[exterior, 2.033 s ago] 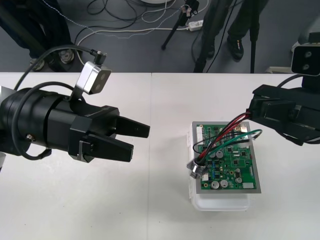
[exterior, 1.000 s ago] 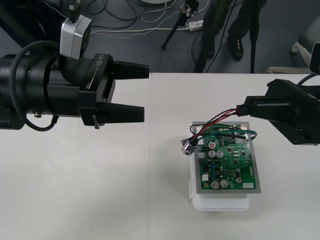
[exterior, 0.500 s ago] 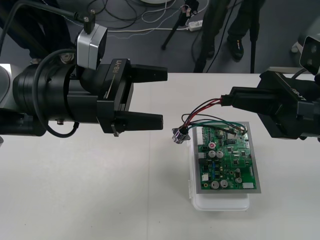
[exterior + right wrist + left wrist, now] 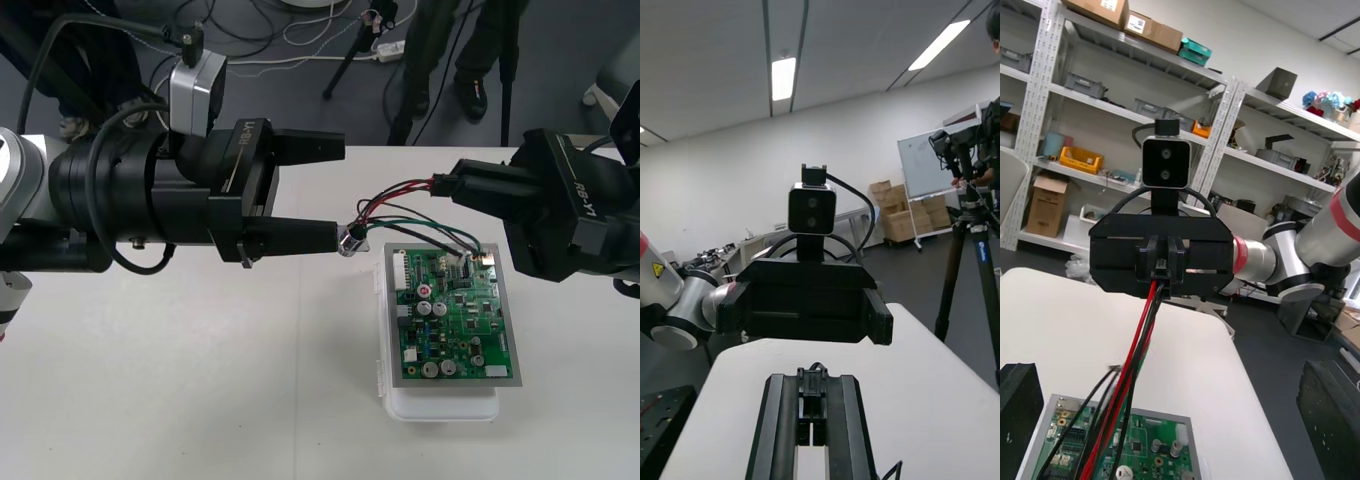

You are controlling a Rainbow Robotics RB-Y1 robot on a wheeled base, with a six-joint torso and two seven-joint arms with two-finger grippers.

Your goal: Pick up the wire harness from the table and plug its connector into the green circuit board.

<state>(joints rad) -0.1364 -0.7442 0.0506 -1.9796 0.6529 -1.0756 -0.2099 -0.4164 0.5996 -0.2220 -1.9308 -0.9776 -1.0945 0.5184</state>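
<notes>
My right gripper (image 4: 447,186) is shut on the harness's black plug (image 4: 441,184) and holds it above the far edge of the green circuit board (image 4: 455,315). Red and black wires (image 4: 400,212) sag from the plug, and a green one hangs over the board's far edge. They end at the round metal socket (image 4: 350,241), which hangs left of the board. My left gripper (image 4: 340,193) faces the right one with its fingers wide open; the socket sits just at its lower fingertip (image 4: 325,237). In the right wrist view the plug (image 4: 812,390) sits between the shut fingers. The left wrist view looks straight at the right gripper (image 4: 1160,256).
The board rests on a white base (image 4: 440,405) at the table's right middle. Bare table (image 4: 180,380) lies to the left and front of it. The table's far edge and dark floor with cables run behind both arms.
The right gripper has moved the harness leftward and toward the table's far edge, so the socket has come off the board. The left gripper has moved right, level with the socket.
</notes>
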